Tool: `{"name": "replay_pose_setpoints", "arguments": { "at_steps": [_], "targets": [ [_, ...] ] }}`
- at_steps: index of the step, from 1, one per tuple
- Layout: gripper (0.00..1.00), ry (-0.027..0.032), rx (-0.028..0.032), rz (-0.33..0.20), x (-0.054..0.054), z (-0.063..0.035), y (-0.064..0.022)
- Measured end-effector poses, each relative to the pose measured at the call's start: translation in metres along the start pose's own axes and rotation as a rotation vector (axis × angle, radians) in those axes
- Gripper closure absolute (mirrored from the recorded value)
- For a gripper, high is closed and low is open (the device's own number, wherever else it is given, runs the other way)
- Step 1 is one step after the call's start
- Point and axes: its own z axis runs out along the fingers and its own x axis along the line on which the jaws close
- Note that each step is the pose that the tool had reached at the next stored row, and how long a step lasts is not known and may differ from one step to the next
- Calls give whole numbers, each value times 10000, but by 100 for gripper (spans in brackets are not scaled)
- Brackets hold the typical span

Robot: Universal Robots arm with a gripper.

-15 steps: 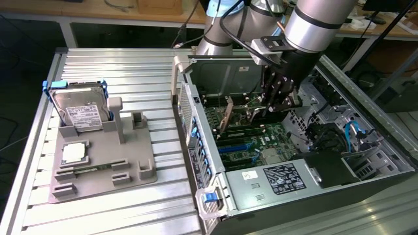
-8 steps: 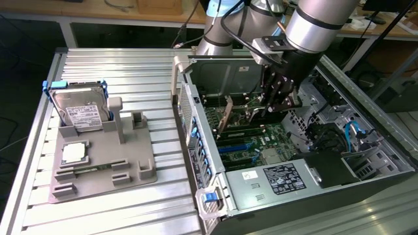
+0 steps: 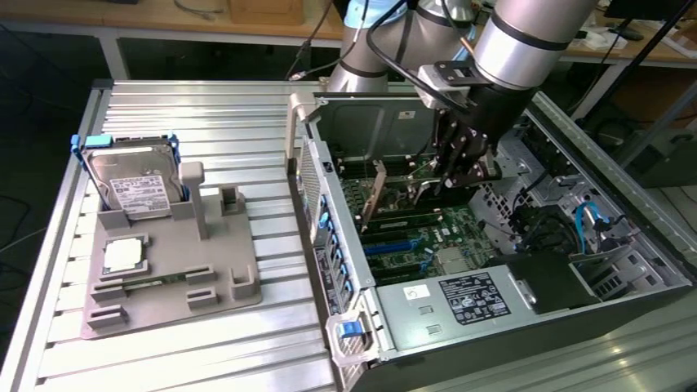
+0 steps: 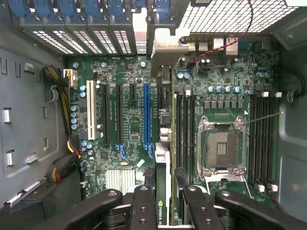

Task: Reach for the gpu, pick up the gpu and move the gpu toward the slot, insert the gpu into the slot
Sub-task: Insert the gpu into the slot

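My gripper (image 3: 451,184) is lowered inside the open computer case, shut on the gpu (image 3: 381,194), which stands on edge above the green motherboard (image 3: 419,233). In the wrist view the gpu (image 4: 161,191) shows edge-on between the two black fingers (image 4: 143,206), its silver bracket end pointing toward the case's rear wall. My gripper (image 4: 163,199) holds it by both faces. The slot (image 4: 147,115) is the black connector between the blue one and the memory slots. The card's edge runs parallel to it, over it. I cannot tell whether the card touches the board.
A square metal CPU socket (image 4: 220,148) and black memory slots (image 4: 184,134) lie beside the card. A white slot (image 4: 90,117) and cable bundles (image 4: 62,96) are on the slot's other side. Outside the case, a grey fixture (image 3: 163,286) holds a hard drive (image 3: 136,184) and CPU chip (image 3: 123,255).
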Motion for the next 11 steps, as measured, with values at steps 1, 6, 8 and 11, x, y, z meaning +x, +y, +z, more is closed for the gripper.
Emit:
{"name": "replay_pose_setpoints", "arguments": {
  "at_steps": [1, 6, 8, 11],
  "targets": [
    [73, 0, 6, 1, 0, 1, 1],
    [73, -4, 73, 1, 0, 10, 5],
    [73, -7, 77, -2, 0, 25, 6],
    [73, -4, 79, 0, 1, 52, 7]
  ]
}}
